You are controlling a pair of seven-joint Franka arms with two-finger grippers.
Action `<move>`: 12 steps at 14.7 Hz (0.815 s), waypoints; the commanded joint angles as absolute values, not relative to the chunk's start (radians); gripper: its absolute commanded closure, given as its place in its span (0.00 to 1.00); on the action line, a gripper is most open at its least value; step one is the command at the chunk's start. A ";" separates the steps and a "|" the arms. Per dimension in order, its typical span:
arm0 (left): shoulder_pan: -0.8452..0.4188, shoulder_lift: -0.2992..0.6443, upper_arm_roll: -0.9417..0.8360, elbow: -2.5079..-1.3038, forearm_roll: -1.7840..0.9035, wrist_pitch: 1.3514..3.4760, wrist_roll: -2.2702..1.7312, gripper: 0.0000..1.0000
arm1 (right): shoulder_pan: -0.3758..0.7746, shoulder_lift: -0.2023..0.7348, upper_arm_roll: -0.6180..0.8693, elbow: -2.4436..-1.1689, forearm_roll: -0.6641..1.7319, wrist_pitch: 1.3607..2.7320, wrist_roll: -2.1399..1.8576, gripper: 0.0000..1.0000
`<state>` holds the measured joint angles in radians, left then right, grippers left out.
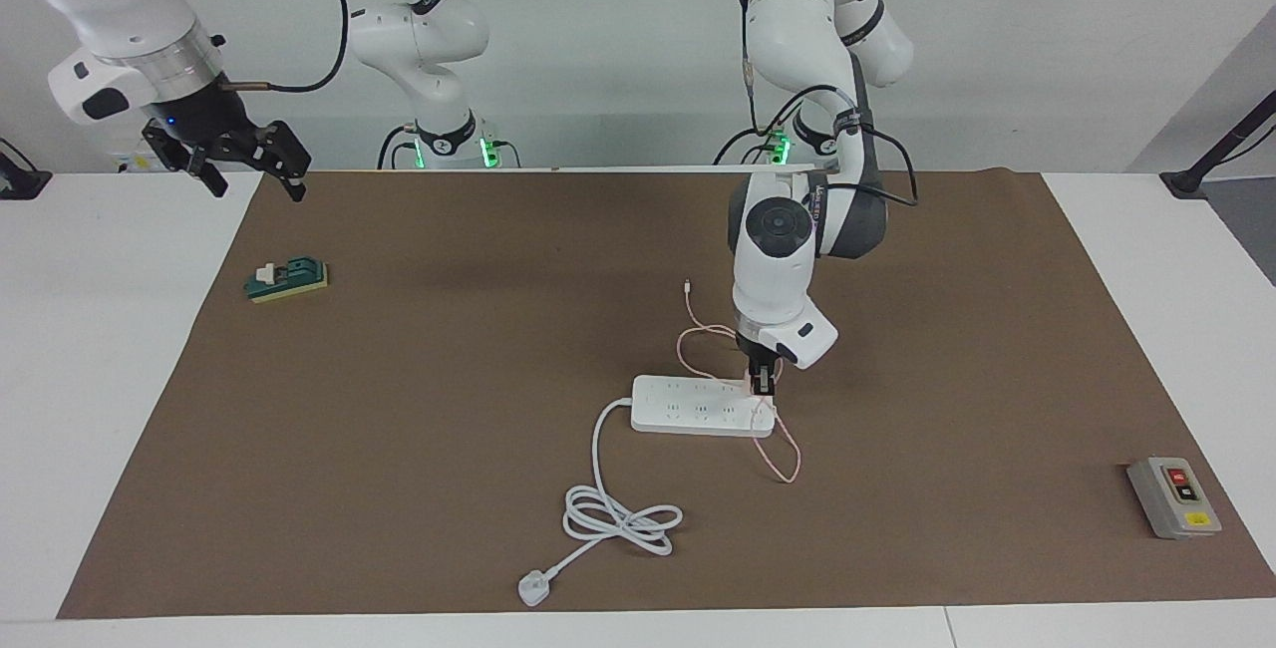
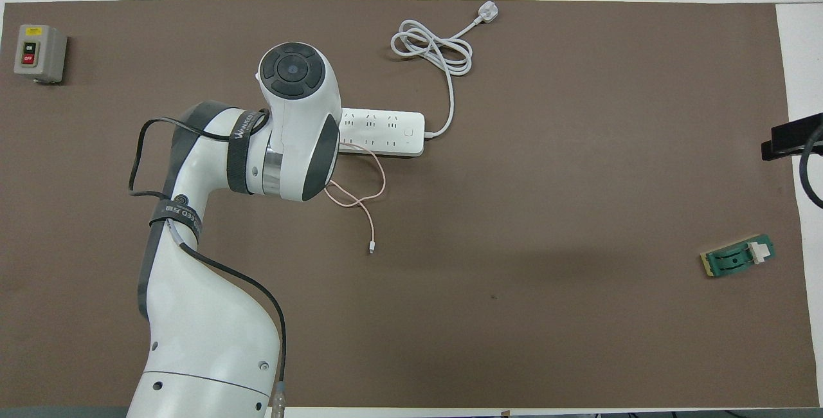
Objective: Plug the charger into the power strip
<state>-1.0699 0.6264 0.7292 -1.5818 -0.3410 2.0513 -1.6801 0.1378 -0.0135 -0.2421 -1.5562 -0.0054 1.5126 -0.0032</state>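
While the right gripper (image 1: 249,169) waits with wide jaws above the worktop's edge, the left gripper (image 1: 764,387) holds the charger (image 1: 755,383) in narrow jaws on the power strip (image 1: 698,406), at the strip's end toward the left arm.

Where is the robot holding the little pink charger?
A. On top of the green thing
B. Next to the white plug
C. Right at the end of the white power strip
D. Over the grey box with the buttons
C: the left gripper holds the charger at the end of the power strip toward the left arm's end of the table, apart from the grey button box, the green block and the white plug.
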 commanded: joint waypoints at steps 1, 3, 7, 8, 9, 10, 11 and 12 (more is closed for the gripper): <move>-1.074 0.709 0.698 -1.578 -0.382 2.125 -1.697 1.00 | 0.130 -0.021 -0.236 -1.555 0.012 1.496 0.009 0.00; -1.074 0.709 0.696 -1.580 -0.382 2.131 -1.695 1.00 | 0.130 -0.021 -0.236 -1.555 0.012 1.496 0.009 0.00; -1.074 0.709 0.693 -1.580 -0.385 2.132 -1.692 1.00 | 0.130 -0.021 -0.236 -1.555 0.012 1.494 0.009 0.00; -1.074 0.710 0.690 -1.582 -0.385 2.135 -1.690 1.00 | 0.130 -0.021 -0.236 -1.555 0.012 1.494 0.009 0.00; -1.071 0.725 0.687 -1.580 -0.390 2.164 -1.692 1.00 | 0.130 -0.021 -0.236 -1.555 0.012 1.494 0.009 0.00; -1.071 0.748 0.678 -1.578 -0.391 2.195 -1.695 1.00 | 0.130 -0.021 -0.236 -1.555 0.012 1.494 0.009 0.00; -1.071 0.753 0.675 -1.578 -0.396 2.207 -1.695 1.00 | 0.130 -0.021 -0.236 -1.555 0.012 1.494 0.009 0.00; -1.072 0.752 0.675 -1.578 -0.396 2.204 -1.695 1.00 | 0.130 -0.021 -0.236 -1.555 0.012 1.494 0.009 0.00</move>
